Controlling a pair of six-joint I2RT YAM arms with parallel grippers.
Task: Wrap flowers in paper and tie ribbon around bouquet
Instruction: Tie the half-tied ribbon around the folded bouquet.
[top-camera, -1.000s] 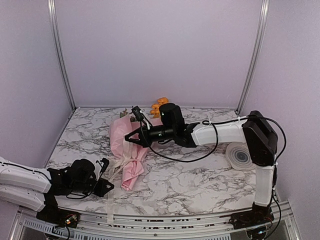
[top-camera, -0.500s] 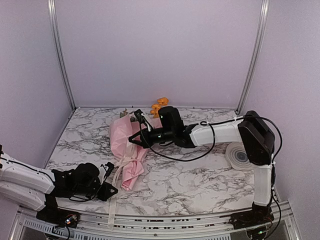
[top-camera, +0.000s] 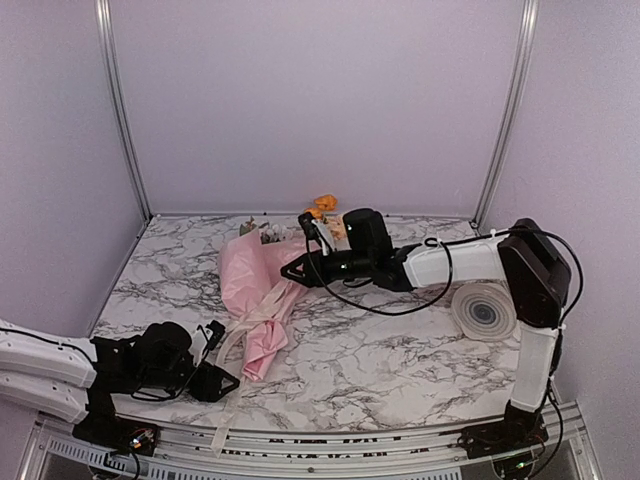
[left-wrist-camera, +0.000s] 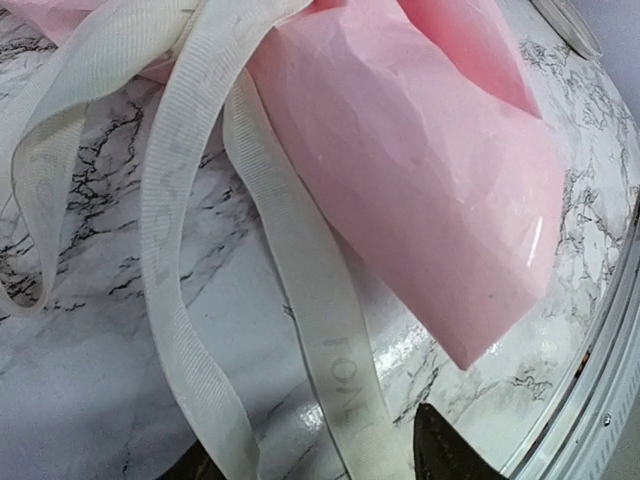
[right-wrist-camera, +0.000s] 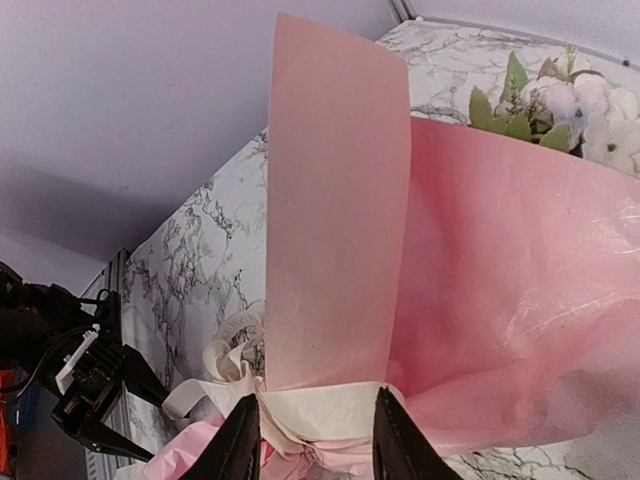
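Left hand (left-wrist-camera: 320, 458) and right hand (right-wrist-camera: 318, 440) are being held open beside the light, crushable bouquet (top-camera: 262, 305), probably best taken at its floppy ribbon (left-wrist-camera: 330, 350).

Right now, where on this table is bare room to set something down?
Bare marble lies between the bouquet, the spool and the near edge, in front of the right arm. Crowded near left: ribbon tails and the left end effector.

Bouquet (top-camera: 262, 345) is lying on table (top-camera: 400, 350) L of centre, flowers (top-camera: 322, 207) pointing to far edge. Ribbon (left-wrist-camera: 330, 350) is wrapping its middle & trailing toward near edge. 1 spool (top-camera: 483, 312) is sitting well apart at R.
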